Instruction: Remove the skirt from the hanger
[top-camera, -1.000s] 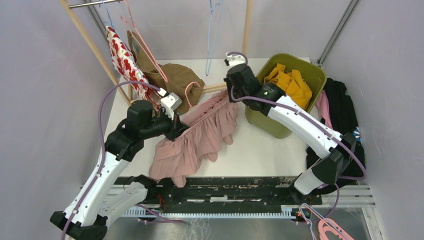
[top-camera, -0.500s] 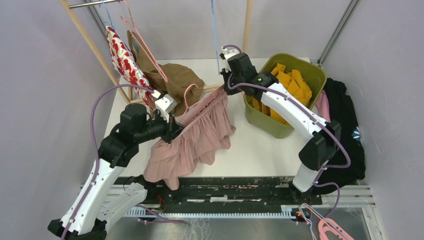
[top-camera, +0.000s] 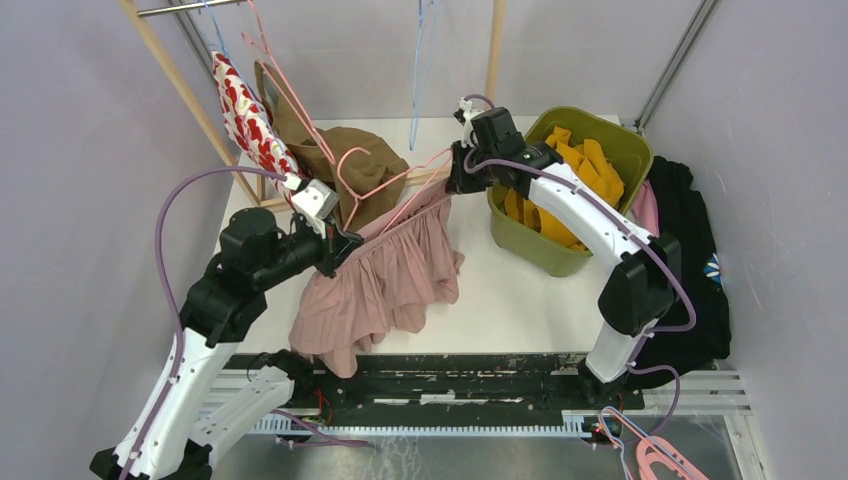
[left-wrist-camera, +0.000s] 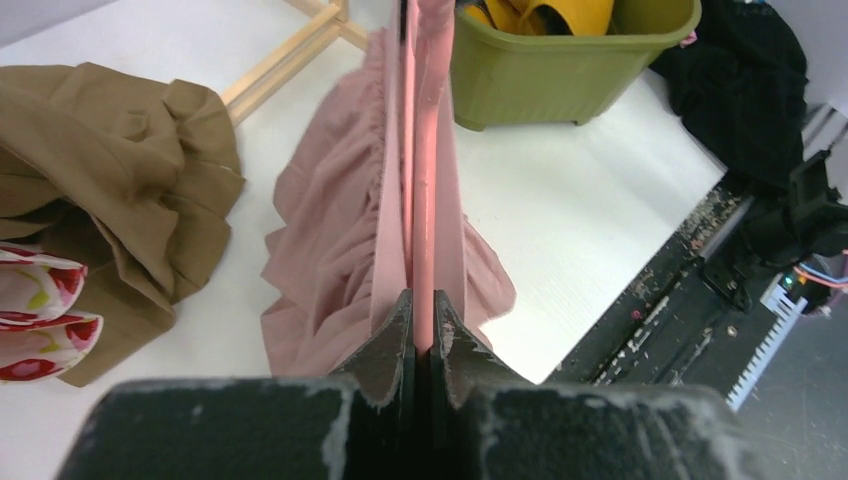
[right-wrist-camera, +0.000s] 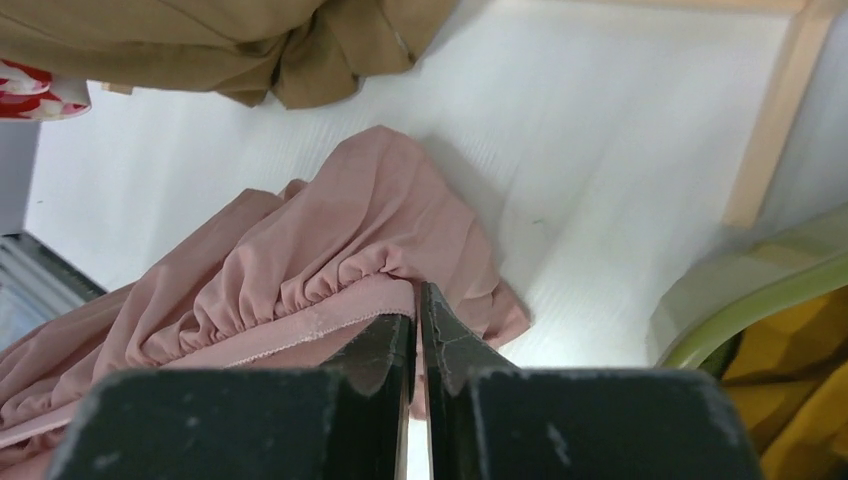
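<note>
A pink pleated skirt (top-camera: 380, 290) hangs between my two grippers, its hem lying on the white table. A pink wire hanger (top-camera: 385, 185) rises above the waistband, its hook toward the brown garment. My left gripper (top-camera: 335, 245) is shut at the left end; in the left wrist view (left-wrist-camera: 421, 310) the jaws pinch the pink hanger bar (left-wrist-camera: 425, 200) with skirt fabric (left-wrist-camera: 330, 230) on both sides. My right gripper (top-camera: 457, 180) is shut on the right end of the waistband; in the right wrist view (right-wrist-camera: 417, 300) the jaws clamp the gathered waistband (right-wrist-camera: 300, 320).
A green bin (top-camera: 620, 150) with yellow cloth stands just right of the right gripper. A brown garment (top-camera: 365, 155) and a red-and-white garment (top-camera: 245, 120) hang at the wooden rack (top-camera: 180, 90). A blue hanger (top-camera: 420, 70) hangs behind. Black clothes (top-camera: 690, 230) lie at the right edge.
My left gripper has risen with the hanger. The hanger's wire frame now stands out above the waistband. The right gripper has stayed on the waistband's right end.
</note>
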